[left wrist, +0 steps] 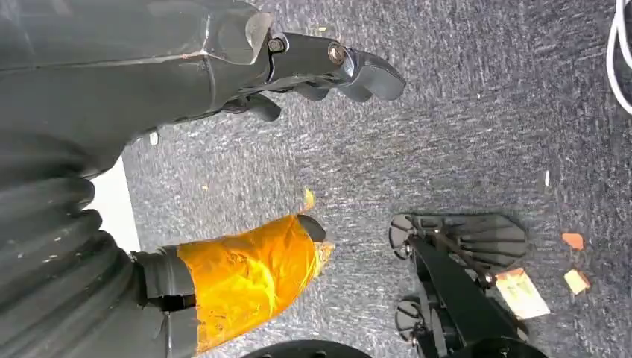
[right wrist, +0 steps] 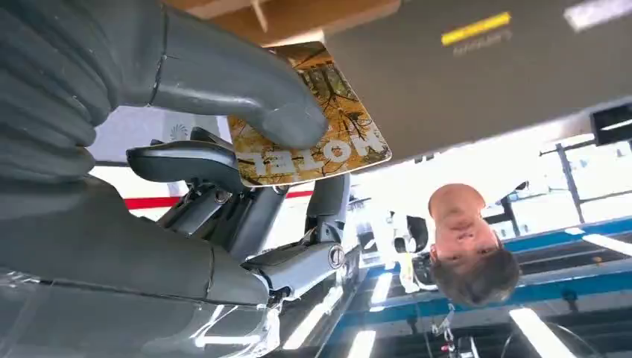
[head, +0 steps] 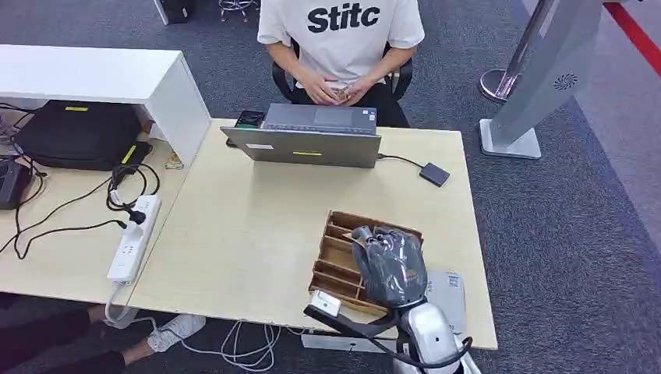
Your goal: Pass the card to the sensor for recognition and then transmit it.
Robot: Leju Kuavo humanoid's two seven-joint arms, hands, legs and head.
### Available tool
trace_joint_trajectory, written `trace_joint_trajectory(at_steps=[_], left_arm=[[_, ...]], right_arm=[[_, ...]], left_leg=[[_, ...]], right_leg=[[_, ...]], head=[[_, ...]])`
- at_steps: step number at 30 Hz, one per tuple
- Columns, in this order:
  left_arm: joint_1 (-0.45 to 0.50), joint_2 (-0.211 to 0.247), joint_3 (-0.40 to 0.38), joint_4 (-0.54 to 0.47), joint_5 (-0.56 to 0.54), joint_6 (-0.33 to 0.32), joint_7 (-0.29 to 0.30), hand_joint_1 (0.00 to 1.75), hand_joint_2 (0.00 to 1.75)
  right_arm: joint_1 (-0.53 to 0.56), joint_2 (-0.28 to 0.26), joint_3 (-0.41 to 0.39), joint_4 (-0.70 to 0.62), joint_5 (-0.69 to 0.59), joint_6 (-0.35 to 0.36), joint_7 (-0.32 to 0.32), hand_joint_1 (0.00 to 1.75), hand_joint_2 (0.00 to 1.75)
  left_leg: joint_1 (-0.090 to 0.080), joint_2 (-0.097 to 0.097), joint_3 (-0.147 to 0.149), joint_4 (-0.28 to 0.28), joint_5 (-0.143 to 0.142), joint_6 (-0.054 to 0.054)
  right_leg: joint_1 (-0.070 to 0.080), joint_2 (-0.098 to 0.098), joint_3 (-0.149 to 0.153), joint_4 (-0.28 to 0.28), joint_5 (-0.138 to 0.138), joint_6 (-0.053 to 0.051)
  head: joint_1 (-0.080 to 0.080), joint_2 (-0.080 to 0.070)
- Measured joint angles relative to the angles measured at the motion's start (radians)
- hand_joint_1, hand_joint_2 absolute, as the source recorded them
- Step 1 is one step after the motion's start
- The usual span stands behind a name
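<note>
My right hand (head: 388, 265) hovers over a wooden compartment tray (head: 334, 257) near the table's front right. In the right wrist view that hand (right wrist: 186, 97) pinches a card (right wrist: 328, 142) printed with autumn trees and the word HOTEL, thumb on its face and fingers (right wrist: 223, 201) behind it. The sensor, a small black box (head: 434, 174) on a cable, lies on the table right of the laptop (head: 312, 136), well beyond the hand. My left hand (left wrist: 246, 67) hangs over the carpet with its fingers apart and nothing in it; orange tape wraps its thumb (left wrist: 246, 276).
A person (head: 341, 39) sits behind the laptop, hands together in the lap. A power strip (head: 134, 238) and cables lie at the table's left, beside a black bag (head: 78, 132) and a white shelf (head: 93, 74). A grey stand (head: 538, 86) rises on the floor at right.
</note>
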Motion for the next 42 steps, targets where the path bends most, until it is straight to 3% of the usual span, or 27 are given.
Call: trace_joint_trajectory(at_steps=[3,8,15,22,28,29,30,36,42], left_arm=[[-0.001,0.007,-0.009,0.000,-0.024,-0.011,-0.007,0.00,1.75],[-0.004,0.019,-0.038,0.000,-0.062,-0.031,-0.014,0.00,1.75],[-0.006,0.027,-0.065,0.000,-0.081,-0.042,-0.014,0.00,1.75],[-0.013,0.029,-0.081,0.000,-0.084,-0.050,-0.013,0.00,1.75],[-0.014,0.030,-0.084,0.000,-0.083,-0.052,-0.008,0.00,1.75],[-0.014,0.030,-0.084,0.000,-0.083,-0.052,-0.008,0.00,1.75],[-0.014,0.031,-0.084,0.000,-0.083,-0.052,-0.008,0.00,1.75],[-0.014,0.034,-0.085,0.000,-0.079,-0.052,-0.008,0.00,1.75],[-0.012,0.034,-0.084,0.000,-0.044,-0.041,-0.004,0.00,1.75]], right_arm=[[-0.082,0.011,-0.036,-0.003,-0.017,0.114,0.026,1.75,1.75],[-0.291,0.049,-0.141,0.140,-0.011,0.209,0.068,1.75,1.75],[-0.475,0.102,-0.252,0.333,0.032,0.242,0.090,1.75,1.75],[-0.516,0.135,-0.291,0.401,0.003,0.250,0.077,1.75,1.75],[-0.525,0.165,-0.350,0.435,-0.130,0.261,0.017,1.75,1.75],[-0.527,0.169,-0.357,0.439,-0.133,0.261,0.015,1.62,1.75],[-0.530,0.172,-0.362,0.442,-0.134,0.263,0.013,0.00,1.75],[-0.527,0.177,-0.369,0.444,-0.156,0.247,-0.026,0.00,1.75],[-0.409,0.175,-0.380,0.292,-0.328,0.251,-0.174,0.00,1.75]], left_leg=[[0.000,0.000,0.000,0.000,0.001,-0.001],[0.000,0.000,0.000,0.000,0.003,-0.002],[0.000,0.000,0.000,0.000,0.004,-0.002],[0.000,0.000,0.000,0.000,0.003,-0.002],[0.000,0.000,0.000,0.000,0.003,-0.002],[0.000,-0.001,-0.001,0.000,0.003,-0.002],[0.000,-0.002,-0.001,0.000,0.003,-0.002],[0.000,0.000,-0.001,0.000,0.002,-0.002],[0.000,-0.001,-0.001,0.000,0.002,-0.002]], right_leg=[[0.000,0.000,0.000,0.000,0.001,0.000],[0.000,0.000,0.000,0.001,0.002,-0.002],[0.000,0.000,-0.001,0.001,0.003,-0.002],[0.000,0.000,-0.001,0.001,0.002,-0.002],[0.000,0.000,-0.001,0.001,0.002,-0.002],[0.000,-0.001,-0.001,0.001,0.002,-0.002],[0.000,-0.001,-0.001,0.001,0.002,-0.002],[0.000,0.000,-0.002,0.001,0.002,-0.002],[0.000,-0.001,-0.002,0.001,0.002,-0.002]], head=[[0.000,0.000],[-0.001,0.000],[0.000,0.000],[0.000,0.000],[0.000,0.000],[0.000,0.000],[0.000,0.000],[0.000,0.000],[0.000,0.000]])
